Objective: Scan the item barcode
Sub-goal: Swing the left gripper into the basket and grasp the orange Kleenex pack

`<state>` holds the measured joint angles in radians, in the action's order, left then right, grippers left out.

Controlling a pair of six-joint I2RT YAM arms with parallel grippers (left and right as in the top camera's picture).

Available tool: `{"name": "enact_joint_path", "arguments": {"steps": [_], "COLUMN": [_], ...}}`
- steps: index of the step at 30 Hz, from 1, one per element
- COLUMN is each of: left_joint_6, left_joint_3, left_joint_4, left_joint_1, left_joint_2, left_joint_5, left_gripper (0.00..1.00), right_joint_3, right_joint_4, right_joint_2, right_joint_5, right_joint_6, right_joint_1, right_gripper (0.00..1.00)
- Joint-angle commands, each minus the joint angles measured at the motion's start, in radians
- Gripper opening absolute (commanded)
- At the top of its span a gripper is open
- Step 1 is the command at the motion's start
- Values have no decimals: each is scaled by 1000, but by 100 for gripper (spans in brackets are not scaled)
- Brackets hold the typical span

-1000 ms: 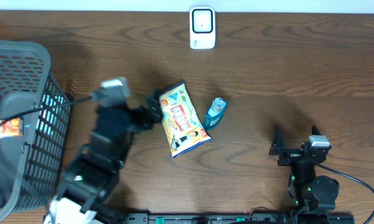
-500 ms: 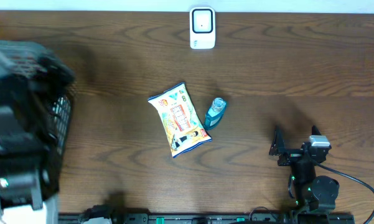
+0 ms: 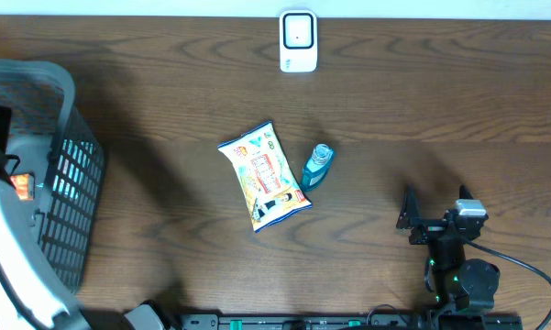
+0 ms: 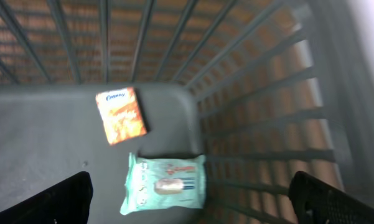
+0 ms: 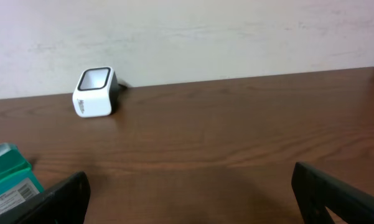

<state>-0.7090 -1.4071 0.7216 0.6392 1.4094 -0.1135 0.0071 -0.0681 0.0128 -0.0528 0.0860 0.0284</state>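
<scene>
The snack packet (image 3: pixel 264 176) lies flat near the middle of the dark wooden worktop (image 3: pixel 440 119), printed face up and turned at a slant. The small blue bottle (image 3: pixel 316 167) stands upright just beside the packet's right edge, so close that I cannot tell whether the two touch. The white scanner (image 3: pixel 298 41) stands at the far edge of the worktop, well apart from both; in the right wrist view it sits against the pale wall (image 5: pixel 236 31) with its window facing up and forward. A grey plastic basket (image 3: pixel 69 174) takes up the left end of the worktop. The left arm (image 3: pixel 9 266) hangs over it as a blurred white shape. Its camera looks down into the basket, where an orange box (image 4: pixel 121 115) lies flat on the grey floor and a pale green packet (image 4: pixel 165 183) lies just below it, near a corner of the barred wall. The left jaws show as dark tips at both lower corners of that view, spread wide with nothing between them. The right arm (image 3: pixel 454 247) rests low at the near right of the worktop, well apart from the packet and bottle. Its jaws are likewise spread wide and hold nothing.
</scene>
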Motion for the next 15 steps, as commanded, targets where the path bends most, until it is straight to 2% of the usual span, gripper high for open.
{"name": "enact_joint_path", "arguments": {"steps": [1, 7, 12, 15], "left_joint_6": [32, 93, 96, 136], "left_joint_3": [-18, -18, -18, -18], "left_joint_4": [0, -33, -51, -82], "left_joint_1": [6, 6, 6, 6], "left_joint_2": [108, 264, 348, 386], "left_joint_5": [-14, -46, -160, -173], "left_gripper": [97, 97, 96, 94], "right_joint_3": [-2, -2, -2, -2], "right_joint_4": [-3, -3, -3, -3], "right_joint_2": [-2, -2, -2, -2], "right_joint_5": [2, 2, 2, 2], "right_joint_6": [-13, -13, -13, -13], "right_joint_1": [-9, -9, -9, -9], "right_gripper": [99, 99, 99, 99]}}
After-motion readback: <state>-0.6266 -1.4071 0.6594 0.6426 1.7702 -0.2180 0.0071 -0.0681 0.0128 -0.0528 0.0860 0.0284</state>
